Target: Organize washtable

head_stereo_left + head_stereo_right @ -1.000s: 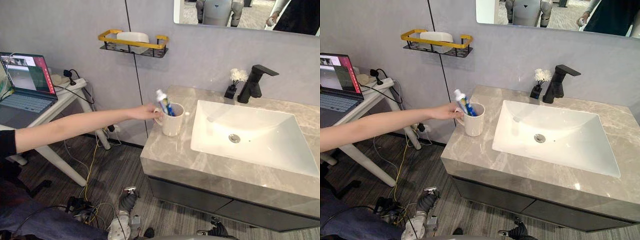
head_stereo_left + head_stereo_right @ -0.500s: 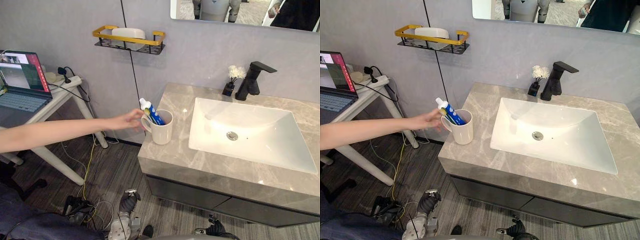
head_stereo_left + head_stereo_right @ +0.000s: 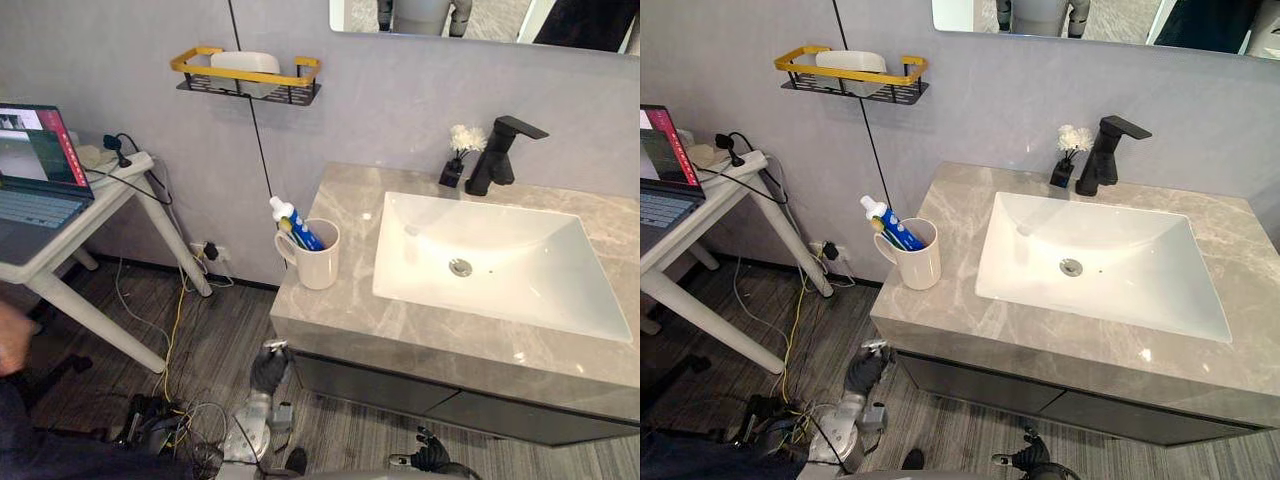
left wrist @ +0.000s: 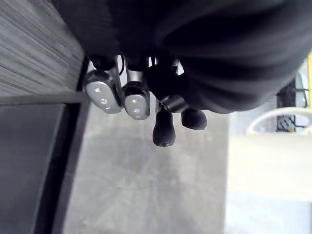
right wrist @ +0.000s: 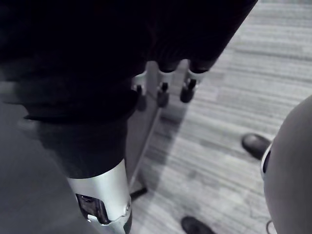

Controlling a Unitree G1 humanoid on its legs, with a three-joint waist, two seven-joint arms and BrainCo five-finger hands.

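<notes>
The cup [image 3: 318,265] stands left of centre on the counter [image 3: 340,325]; my left hand [image 4: 136,100] is rising toward it and my right hand [image 5: 163,92] hangs relaxed, both empty. I'd approach level, gripping the cup's body low

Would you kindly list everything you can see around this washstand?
Countertop: one, grey marble, over a dark cabinet.
Basin: one, white, sunk in the countertop.
Faucet: one, black, behind the basin.
Vase: one, black with white flowers, beside the faucet.
Mug: one, cream, on the countertop left of the basin.
Toothpaste tube: one, white and blue, leaning in the mug.
Wall shelf: one, yellow and black, above the mug, holding a white object.
Mirror: one, above the faucet.
Laptop: one, open, on the white table at left.
Person's hand: one, blurred, at the far left edge.
Left hand: one, dark-covered, rising empty before the cabinet.
Right hand: one, hanging empty above the floor.
</notes>
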